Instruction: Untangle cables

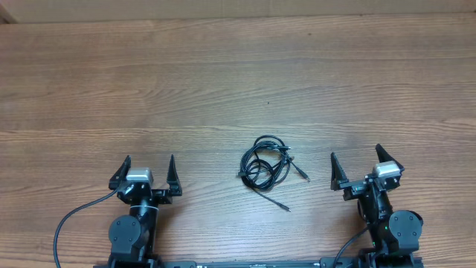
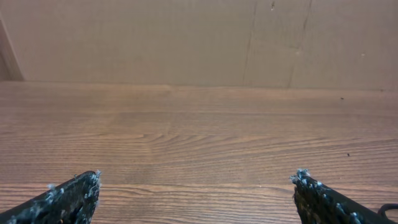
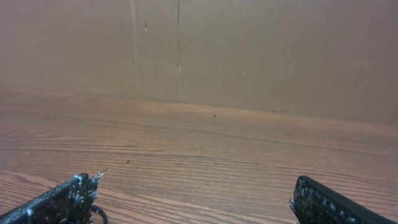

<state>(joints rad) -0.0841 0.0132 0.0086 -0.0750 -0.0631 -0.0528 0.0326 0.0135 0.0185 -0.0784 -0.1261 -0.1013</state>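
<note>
You can't tell how the cables cross or where each one ends; overhead they're too small.

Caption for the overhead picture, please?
Tangled thin black cables lie on a wooden table between the open left gripper and right gripper.

Cables between two grippers on a table.
The cables lie in one bundle on the table, a little right of centre and toward the near edge. The left gripper sits at the near left and the right gripper at the near right. The bundle lies between them, nearer the right one and touching neither. Two loose ends trail out on the bundle's near right side. A wall stands behind the table's far edge.
</note>
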